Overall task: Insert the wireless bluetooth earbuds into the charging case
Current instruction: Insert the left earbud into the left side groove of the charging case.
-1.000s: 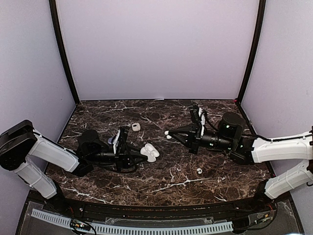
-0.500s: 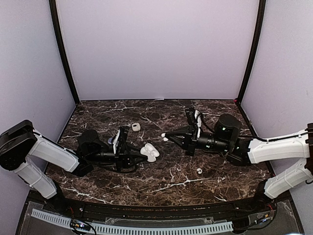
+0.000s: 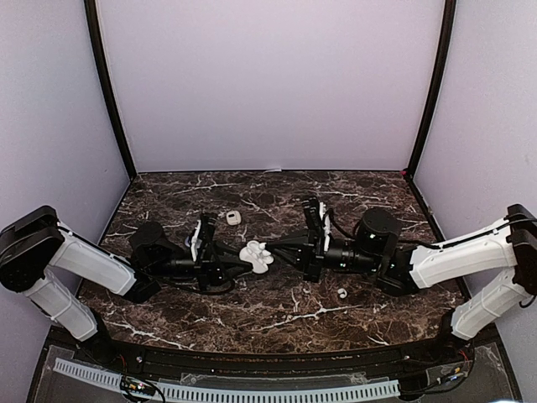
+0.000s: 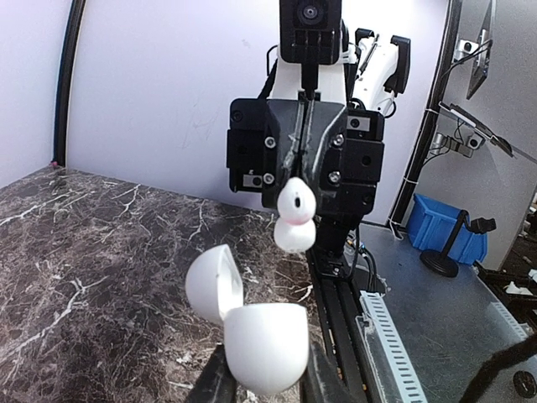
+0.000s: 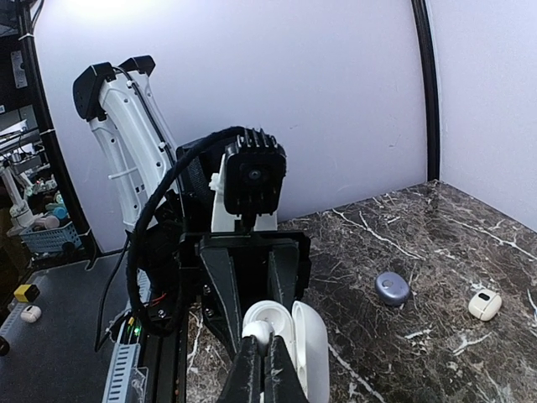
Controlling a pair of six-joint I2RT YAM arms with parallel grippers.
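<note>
Lining up earbud with open case

Right gripper (image 5: 267,359) is clenched on one earbud (image 4: 295,220) by its upper end, close to the mouth of the charging case (image 4: 264,346). Left gripper (image 4: 267,382) grasps the case by its lower shell, lid (image 4: 214,285) flipped back. The bud looks light, hard and glossy, so it's likely to slip or twist; pinch the narrow end. A second earbud (image 3: 342,292) lies loose on the dark marble table (image 3: 277,323). Lilac walls (image 3: 268,84) enclose three sides.

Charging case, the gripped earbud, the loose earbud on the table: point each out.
charging case (image 4: 267,346), left wrist view, rounded lower shell.
held earbud (image 4: 294,206), left wrist view, upper bulb.
loose earbud (image 3: 342,293), top external view, its centre.
</note>
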